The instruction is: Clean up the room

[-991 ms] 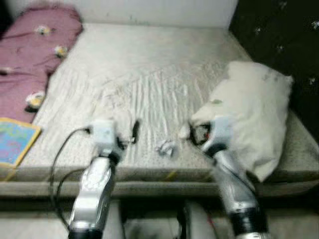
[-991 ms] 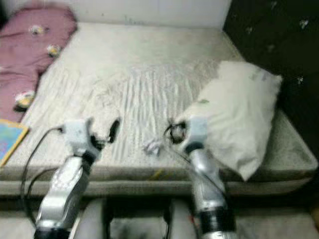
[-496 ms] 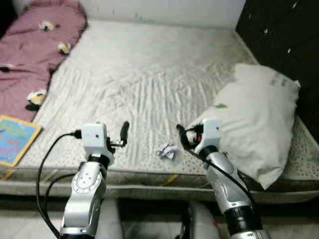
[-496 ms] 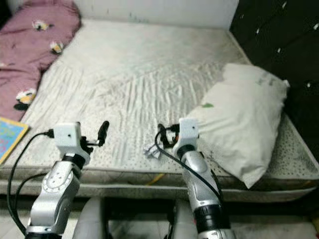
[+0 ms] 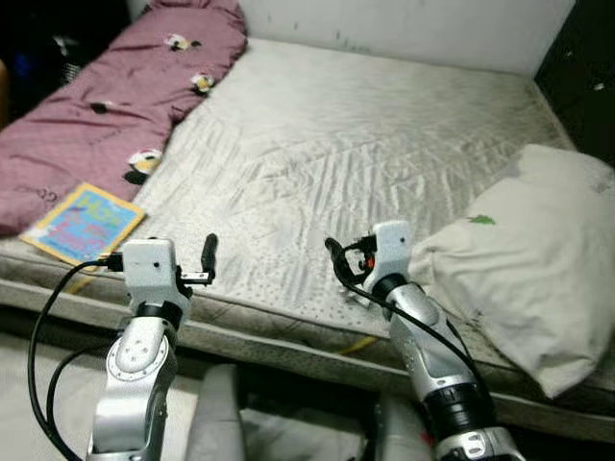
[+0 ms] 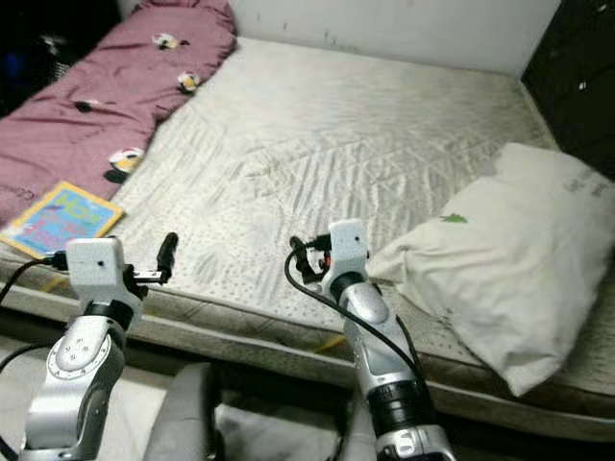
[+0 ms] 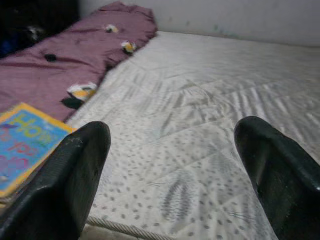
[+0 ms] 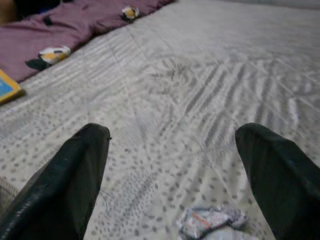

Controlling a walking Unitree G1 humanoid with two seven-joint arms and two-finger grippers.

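A small crumpled paper wad (image 8: 210, 222) lies on the white dotted mattress (image 5: 317, 163) near its front edge, just below and in front of my right gripper (image 5: 335, 257). That gripper hovers low over the mattress, open, nothing between its fingers (image 8: 75, 170). My left gripper (image 5: 208, 261) is held out over the front edge further left, also open and empty, its fingers (image 7: 75, 170) wide apart. A colourful book (image 5: 83, 223) lies at the mattress's front left corner, ahead and left of the left gripper.
A purple blanket (image 5: 115, 106) with small patterns runs along the bed's left side. A large white pillow (image 5: 528, 259) lies at the right, close to my right arm. A dark headboard (image 6: 577, 77) stands at the far right, a white wall behind.
The camera has swung left and steadied, bringing the book and blanket further into view. The paper wad, earlier between the two grippers, now sits right under the right gripper.
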